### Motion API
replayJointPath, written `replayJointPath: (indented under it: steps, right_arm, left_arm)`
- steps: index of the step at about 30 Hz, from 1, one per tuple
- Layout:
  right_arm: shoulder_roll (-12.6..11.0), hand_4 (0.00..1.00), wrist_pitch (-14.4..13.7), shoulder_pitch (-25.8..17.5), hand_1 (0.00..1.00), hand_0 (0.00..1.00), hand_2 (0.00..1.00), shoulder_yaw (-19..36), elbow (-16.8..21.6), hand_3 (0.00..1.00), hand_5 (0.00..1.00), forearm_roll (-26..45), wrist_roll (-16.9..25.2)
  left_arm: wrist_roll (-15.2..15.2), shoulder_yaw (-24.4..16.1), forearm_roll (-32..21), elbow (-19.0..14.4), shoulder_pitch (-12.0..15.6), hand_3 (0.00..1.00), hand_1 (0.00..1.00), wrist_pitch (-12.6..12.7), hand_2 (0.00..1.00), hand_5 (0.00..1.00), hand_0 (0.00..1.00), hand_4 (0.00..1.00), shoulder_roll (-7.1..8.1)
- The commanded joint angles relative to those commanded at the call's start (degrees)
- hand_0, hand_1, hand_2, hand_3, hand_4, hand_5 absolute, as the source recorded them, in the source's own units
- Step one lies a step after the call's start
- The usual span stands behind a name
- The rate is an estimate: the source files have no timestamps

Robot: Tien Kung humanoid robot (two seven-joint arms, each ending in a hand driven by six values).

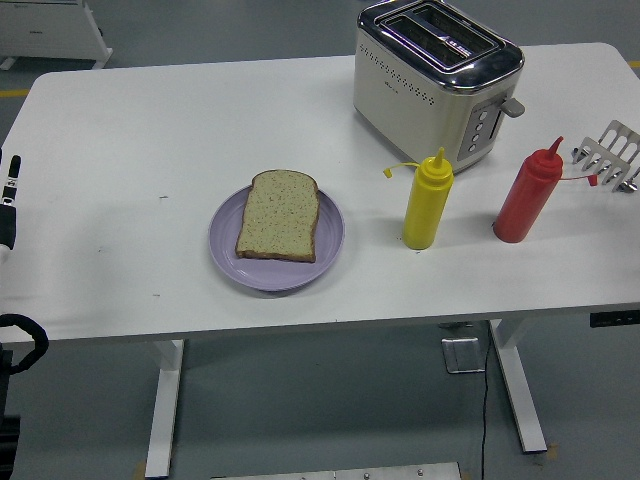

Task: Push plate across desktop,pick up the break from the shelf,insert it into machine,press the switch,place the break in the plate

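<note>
Single head view, set high on the robot's side, facing forward and down. Far enough back to take in nearly the whole white table, near edge low in frame, floor and table legs below it, toaster toward the far edge, metal rack cut by the right border.
</note>
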Motion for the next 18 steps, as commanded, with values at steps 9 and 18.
replayJointPath:
  steps: [9, 18]
  right_arm:
    - [0.5, 0.513, 0.3, -1.0, 0.811, 0.865, 0.809, 0.7, 0.0, 0.805, 0.505, 0.5, 0.1]
    - [0.8, 0.513, 0.7, -1.6, 0.809, 0.862, 0.807, 1.0, 0.0, 0.801, 0.504, 1.1, 0.0]
  left_arm:
    - [0.0, 0.1, 0.0, 0.0, 0.2, 0.791, 0.909, 0.0, 0.906, 0.998, 0.853, 0.657, -0.02]
    - [0.0, 0.2, 0.0, 0.1, 0.4, 0.791, 0.909, 0.0, 0.906, 0.998, 0.853, 0.657, -0.03]
